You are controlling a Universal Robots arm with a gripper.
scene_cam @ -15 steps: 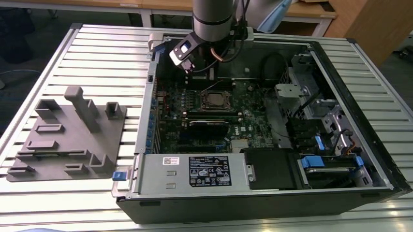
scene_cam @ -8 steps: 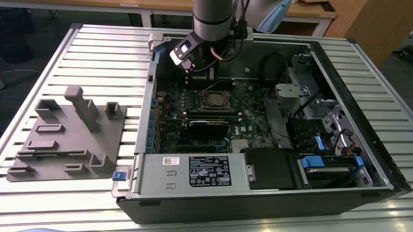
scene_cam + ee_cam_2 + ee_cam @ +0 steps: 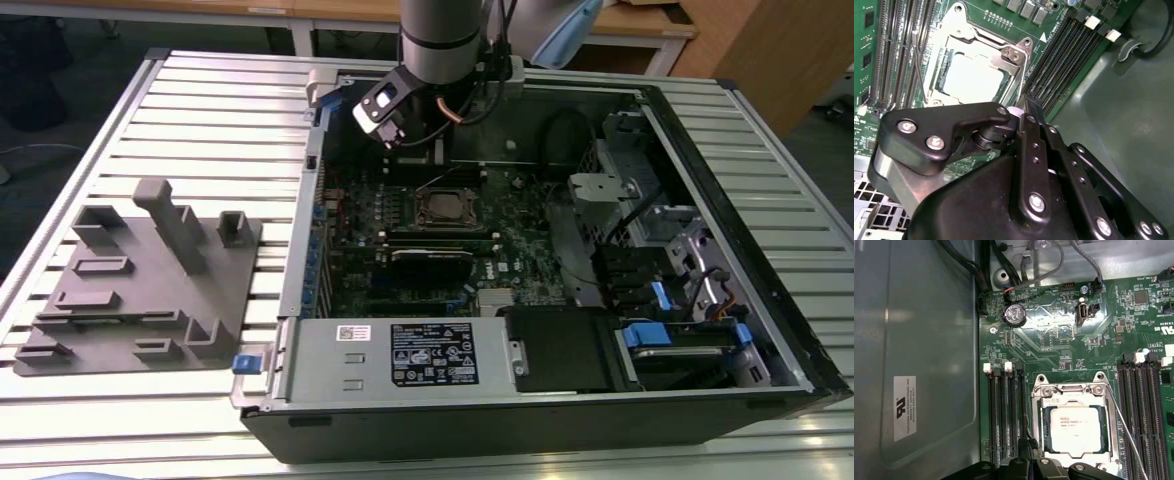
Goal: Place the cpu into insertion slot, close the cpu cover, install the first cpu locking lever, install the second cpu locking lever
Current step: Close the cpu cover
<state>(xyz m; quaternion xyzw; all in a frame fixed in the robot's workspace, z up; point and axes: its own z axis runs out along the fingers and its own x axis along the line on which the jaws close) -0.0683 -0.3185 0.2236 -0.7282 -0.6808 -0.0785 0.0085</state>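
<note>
The cpu [image 3: 1075, 429] sat in the insertion slot [image 3: 1044, 421] with the cpu cover [image 3: 1074, 391] lying flat over it; the claw [image 3: 1027, 451], pressed together and empty, hovered just beside the cover's edge

Bright room light, cpu [image 3: 973, 77] glared white in second wrist view, case [image 3: 534, 425] interior dim.
</note>
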